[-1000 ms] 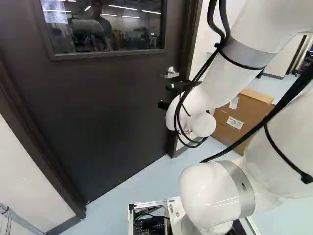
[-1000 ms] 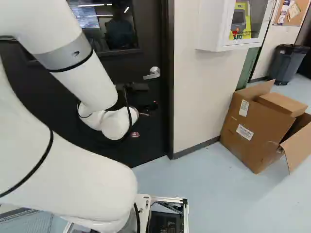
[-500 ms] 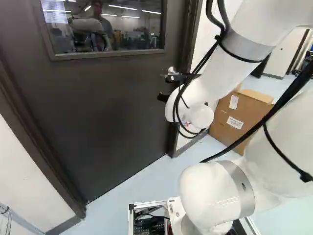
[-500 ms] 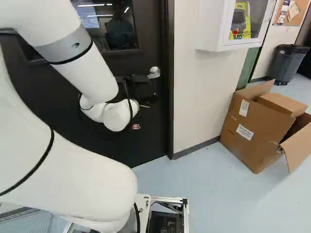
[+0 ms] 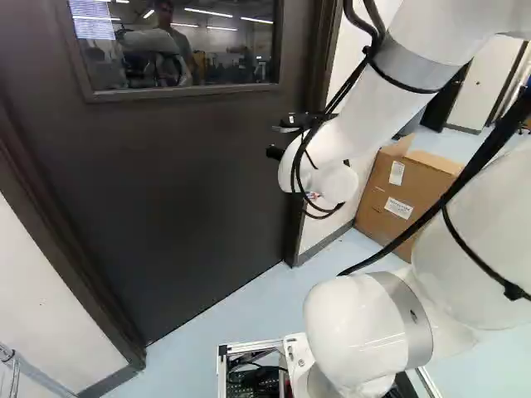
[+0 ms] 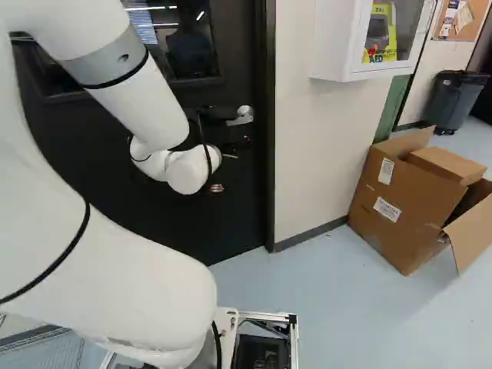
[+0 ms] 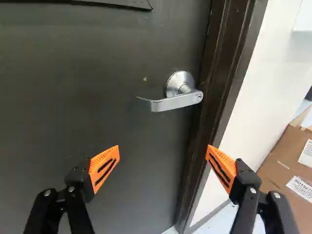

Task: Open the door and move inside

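Fingers (image 7: pixel 104 165) wide apart on gripper (image 5: pixel 280 139), orange pads angled. Door (image 5: pixel 191 191) dark, flat, shut in its frame (image 7: pixel 224 63), directly ahead of arm; window (image 5: pixel 178 46) in upper part. Handle (image 7: pixel 178 101) silver, round plate, lever about level, thin curved tip pointing away from frame; sits ahead of the finger gap, near door edge. Pale fleck (image 7: pixel 145 79) beside plate.

Lever handle (image 7: pixel 175 101) on dark door (image 7: pixel 97 87), ahead of spread orange-padded fingers (image 7: pixel 104 168), cardboard box (image 7: pixel 285 170)
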